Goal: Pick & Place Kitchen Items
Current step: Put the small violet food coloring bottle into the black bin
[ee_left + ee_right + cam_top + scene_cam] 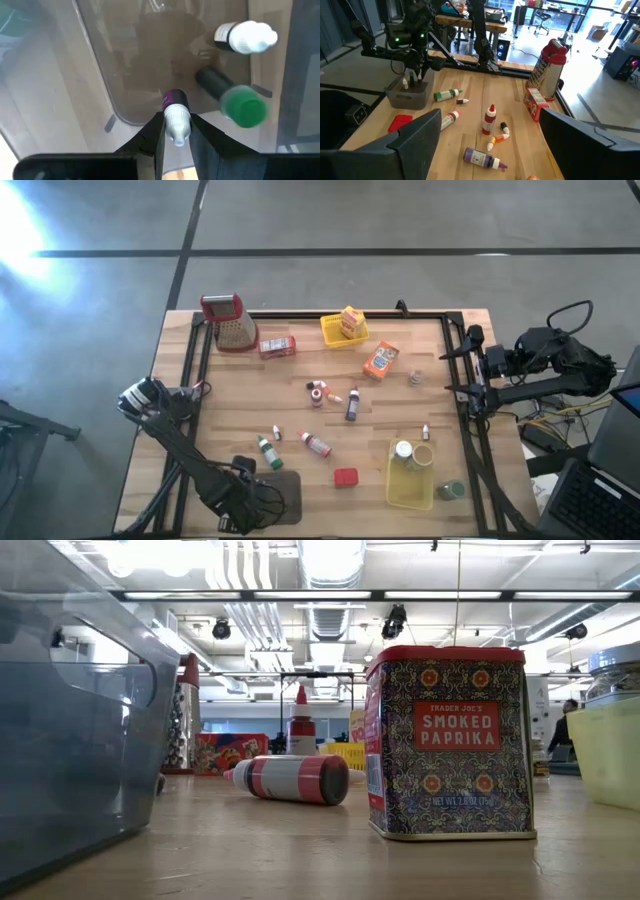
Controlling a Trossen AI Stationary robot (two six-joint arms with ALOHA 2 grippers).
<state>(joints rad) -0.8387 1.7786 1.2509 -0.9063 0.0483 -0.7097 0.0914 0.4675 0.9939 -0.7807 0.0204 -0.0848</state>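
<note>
My left gripper (176, 131) points down over the grey see-through tray (125, 75) at the table's near left (280, 498), shut on a small purple-labelled bottle (174, 102). A white-capped bottle (246, 37) and a green-capped one (239, 104) show below it, inside the tray as far as I can tell. A red paprika tin (450, 740) stands on its base right of the tray, and a red-capped bottle (292, 778) lies on its side beyond. My right gripper (490, 120) waits open and level over the table's right edge (460, 372). My left gripper pinches the small bottle at its pale cap end (178, 128) between its two fingers, coming from above and pointing down. The purple-labelled body hangs below the fingers, roughly upright, clear of the tray's floor.
A red-handled metal grater (232, 325) stands at the far left. One yellow basket (330, 335) is at the far middle, another (395, 485) at the near right with jars. An orange box (380, 360) and several small bottles (352, 406) lie loose mid-table.
</note>
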